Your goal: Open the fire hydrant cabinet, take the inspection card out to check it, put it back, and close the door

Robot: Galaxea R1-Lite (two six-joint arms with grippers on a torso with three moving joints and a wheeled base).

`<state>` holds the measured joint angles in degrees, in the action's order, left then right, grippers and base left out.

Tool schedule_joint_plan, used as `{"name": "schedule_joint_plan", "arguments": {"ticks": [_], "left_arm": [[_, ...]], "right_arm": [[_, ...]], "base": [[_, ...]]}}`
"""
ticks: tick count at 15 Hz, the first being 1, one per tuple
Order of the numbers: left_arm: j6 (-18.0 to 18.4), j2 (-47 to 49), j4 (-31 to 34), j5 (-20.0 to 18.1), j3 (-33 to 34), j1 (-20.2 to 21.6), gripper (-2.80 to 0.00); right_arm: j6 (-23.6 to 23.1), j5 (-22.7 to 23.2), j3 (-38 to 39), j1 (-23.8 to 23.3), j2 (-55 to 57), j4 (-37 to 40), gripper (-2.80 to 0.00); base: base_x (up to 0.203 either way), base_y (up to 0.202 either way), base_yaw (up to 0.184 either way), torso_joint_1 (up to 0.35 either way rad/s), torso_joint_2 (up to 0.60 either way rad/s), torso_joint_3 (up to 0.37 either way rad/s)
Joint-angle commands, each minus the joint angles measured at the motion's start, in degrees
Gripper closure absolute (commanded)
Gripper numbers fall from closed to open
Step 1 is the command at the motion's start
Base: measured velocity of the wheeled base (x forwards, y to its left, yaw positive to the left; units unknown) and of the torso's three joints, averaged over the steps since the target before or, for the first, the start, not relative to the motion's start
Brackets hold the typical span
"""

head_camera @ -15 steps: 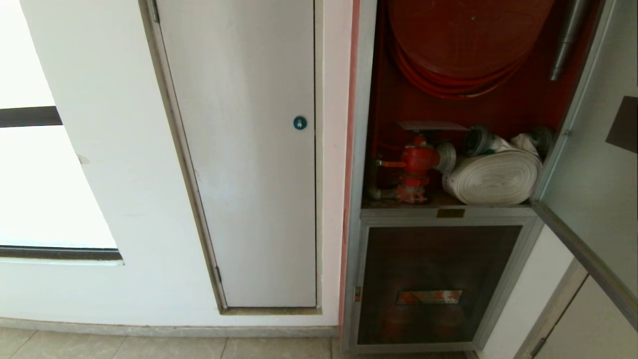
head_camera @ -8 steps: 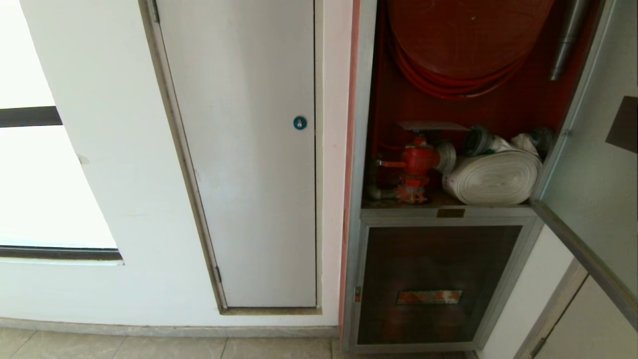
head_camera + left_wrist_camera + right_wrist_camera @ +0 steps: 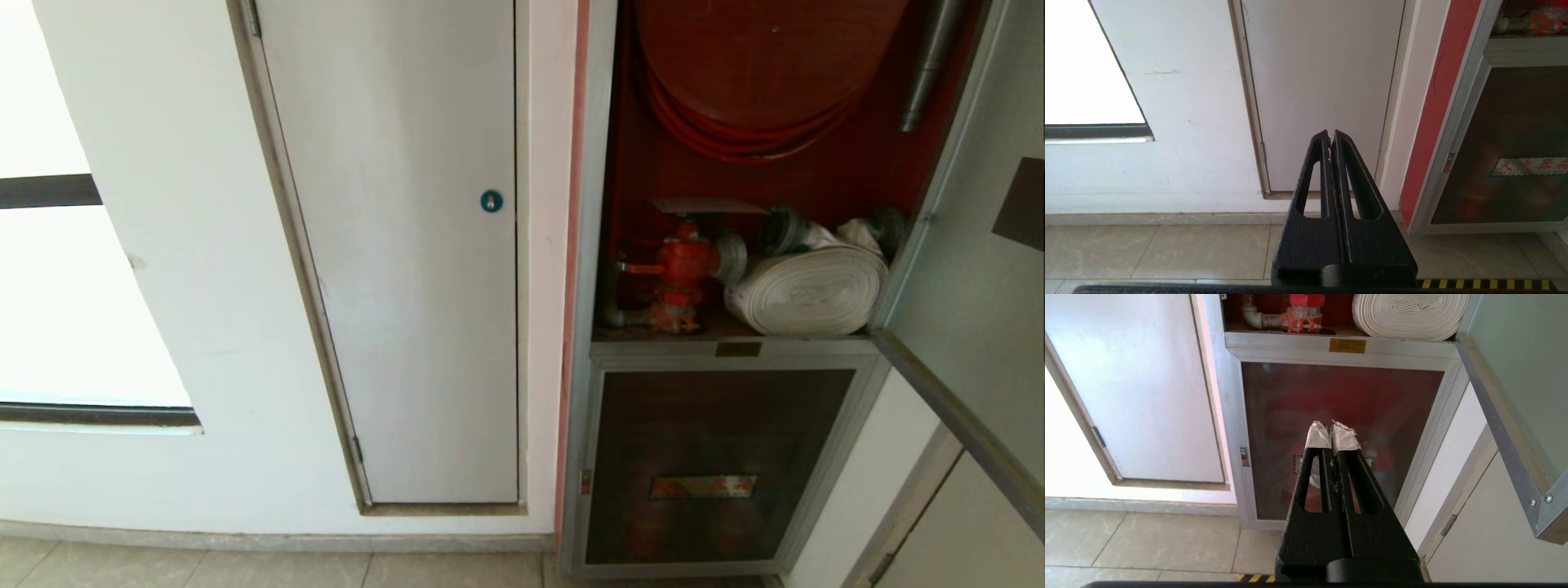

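the fire hydrant cabinet [image 3: 589, 245], a tall upright silver metal frame with a red interior, stands open on the right. its door [image 3: 971, 327], frosted glass in a metal frame, swings out toward the near right. inside, the inspection card [image 3: 709, 206], thin and flat, lies level atop the red valve [image 3: 682, 265], beside a white rolled hose [image 3: 808, 290]. left gripper [image 3: 1331, 136] and right gripper [image 3: 1332, 428] are both clenched, empty, held well above the tiled floor [image 3: 1159, 253].
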<state>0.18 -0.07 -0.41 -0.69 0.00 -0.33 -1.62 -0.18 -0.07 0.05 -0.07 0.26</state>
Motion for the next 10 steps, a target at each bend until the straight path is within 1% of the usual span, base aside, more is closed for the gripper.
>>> {"name": "schedule_joint_plan", "arguments": {"ticks": [1, 10], "left_arm": [[-0.01, 0.07, -0.03, -0.01, 0.0, -0.02, 0.0], [0.08, 0.07, -0.03, -0.01, 0.0, -0.02, 0.0]], "right_arm": [[-0.05, 0.01, -0.01, 0.02, 0.07, 0.0, 0.0], [-0.05, 0.01, -0.01, -0.04, 0.07, 0.0, 0.0]], "base": [[0.0, 0.0, 0.0, 0.0, 0.0, 0.0], [0.0, 0.0, 0.0, 0.0, 0.0, 0.0]]}}
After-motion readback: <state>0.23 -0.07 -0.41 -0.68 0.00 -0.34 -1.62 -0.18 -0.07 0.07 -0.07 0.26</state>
